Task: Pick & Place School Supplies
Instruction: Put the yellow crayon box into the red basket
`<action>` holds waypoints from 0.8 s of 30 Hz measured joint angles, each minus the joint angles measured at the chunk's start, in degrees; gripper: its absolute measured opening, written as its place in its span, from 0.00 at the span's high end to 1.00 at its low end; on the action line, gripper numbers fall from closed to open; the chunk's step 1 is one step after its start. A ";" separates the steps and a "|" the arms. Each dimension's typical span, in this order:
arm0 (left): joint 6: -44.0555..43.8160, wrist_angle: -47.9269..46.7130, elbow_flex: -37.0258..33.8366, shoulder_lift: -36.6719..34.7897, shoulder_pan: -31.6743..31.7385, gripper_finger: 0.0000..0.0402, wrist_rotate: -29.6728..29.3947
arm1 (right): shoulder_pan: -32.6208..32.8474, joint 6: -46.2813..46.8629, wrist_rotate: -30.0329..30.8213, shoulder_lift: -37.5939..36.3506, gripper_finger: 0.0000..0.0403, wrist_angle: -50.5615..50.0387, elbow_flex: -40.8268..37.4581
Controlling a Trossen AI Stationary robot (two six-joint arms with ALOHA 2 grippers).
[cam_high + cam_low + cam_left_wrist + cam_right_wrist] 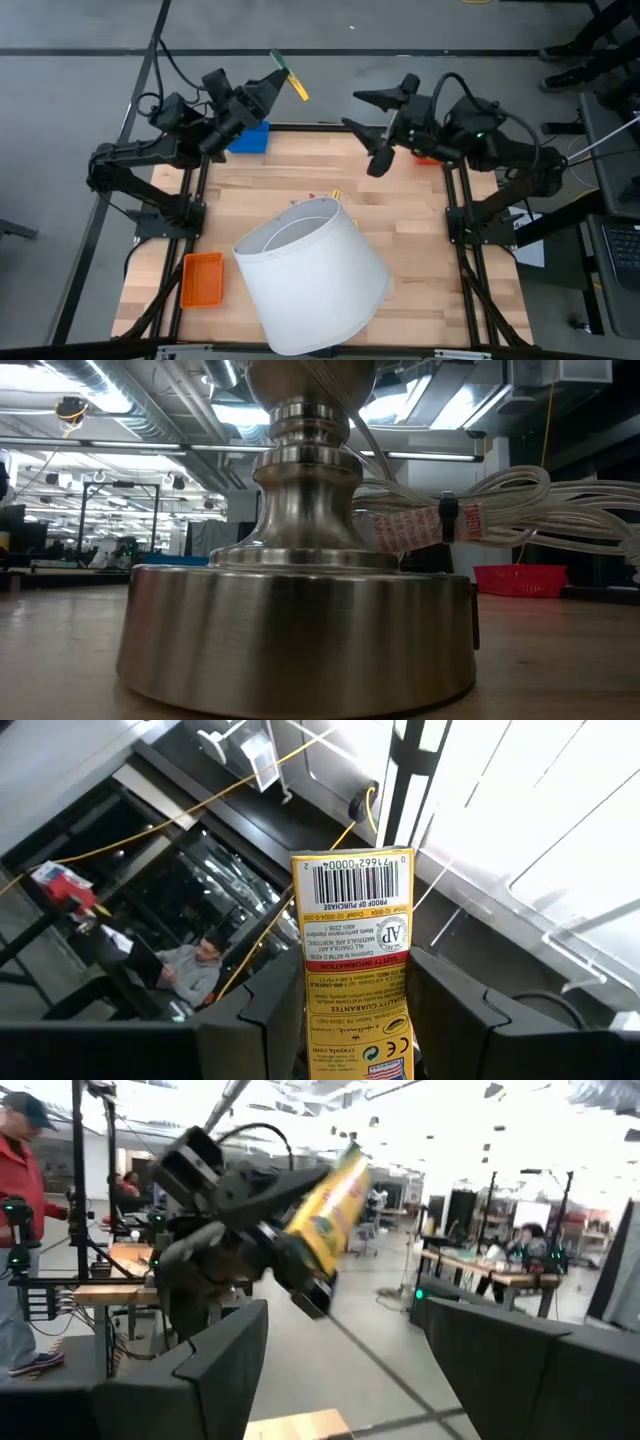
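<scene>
My left gripper [272, 85] is raised above the table's far-left corner, shut on a flat yellow crayon box [295, 82] with a barcode panel [352, 880]. The right wrist view also shows the box [335, 1205], in the left arm's fingers. My right gripper [362, 112] is open and empty in the air over the far edge, facing the left gripper. A small yellow piece [336, 193] and a pink piece [314, 197] lie on the table at the far rim of the white lampshade [310, 275]. My left gripper pinches the crayon box between its two fingers [260, 1010], by the middle of its length. The box lies across the fingertips and sticks out to both sides of them. It is lifted clear of the table, slanting toward the near right.
The white lampshade covers the table's middle. A blue tray [250, 138] sits at the far left, an orange tray [202, 278] at the near left and a red tray [428, 158] under the right arm. In the low view, a metal lamp base [300, 620] and bundled cord [480, 510] fill the foreground.
</scene>
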 joint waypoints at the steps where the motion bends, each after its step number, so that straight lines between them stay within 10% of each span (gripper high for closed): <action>1: 0.12 0.56 0.00 0.41 -0.37 0.61 -0.41 | 0.17 -0.30 0.04 0.60 0.32 0.97 0.02; 24: -2.25 6.54 -0.07 5.03 -3.86 0.61 -2.72 | 2.84 0.28 4.28 4.32 0.32 7.88 0.00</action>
